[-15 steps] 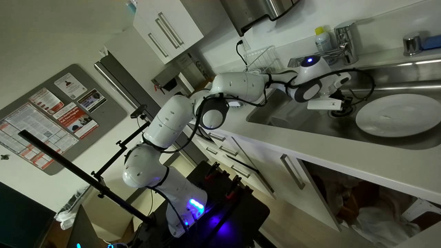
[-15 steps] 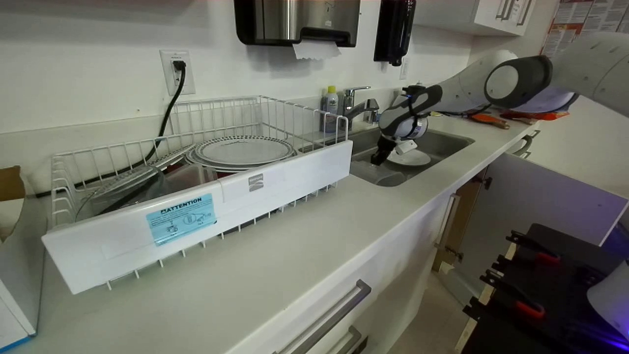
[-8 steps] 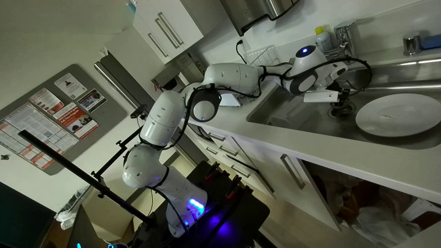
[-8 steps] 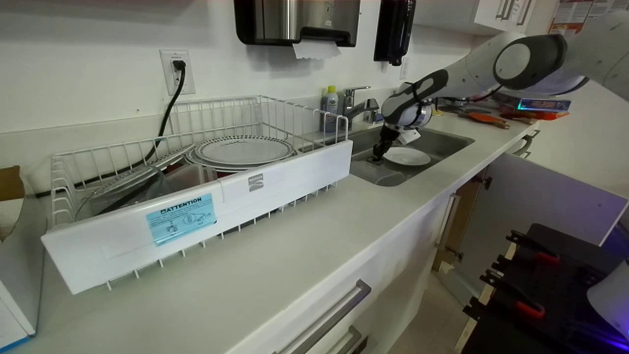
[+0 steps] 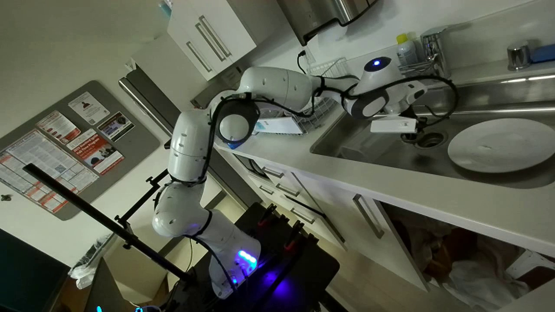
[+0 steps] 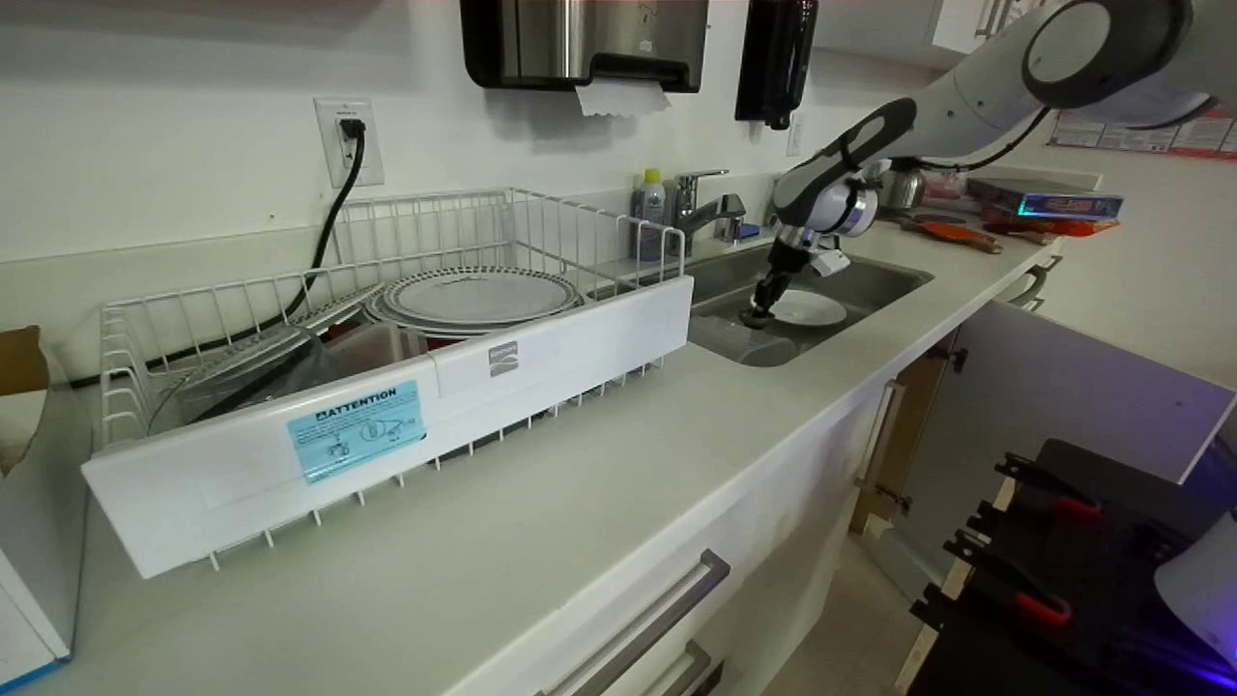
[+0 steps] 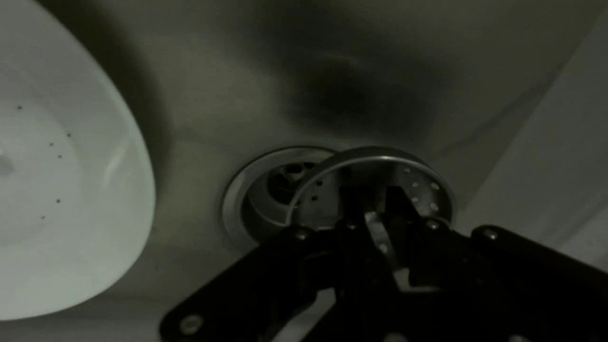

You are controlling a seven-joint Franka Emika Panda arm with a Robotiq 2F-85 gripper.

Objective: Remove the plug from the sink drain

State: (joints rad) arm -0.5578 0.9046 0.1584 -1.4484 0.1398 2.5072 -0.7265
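The sink (image 5: 477,103) is a stainless-steel basin in the worktop; it also shows in an exterior view (image 6: 875,278). My gripper (image 7: 373,192) is shut on the middle post of the plug (image 7: 325,208), a round metal strainer cup with small holes. The plug hangs just above the basin floor, beside the drain (image 7: 231,202) and partly overlapping it in the wrist view. The plug also shows as a dark disc under the gripper (image 6: 767,292) in an exterior view (image 6: 757,318). The drain opening (image 5: 431,139) is uncovered. My fingers hide part of the plug.
A large white plate (image 5: 503,145) lies in the sink close to the drain. A clear container (image 5: 360,145) lies at the basin's other end. The tap (image 5: 435,52) stands behind. A white dish rack (image 6: 580,348) stands beside the sink. A cabinet door (image 6: 1063,387) stands open below.
My gripper has moved away from the plate and off the drain, with the plug in it. The drain, covered by the gripper earlier, now shows open.
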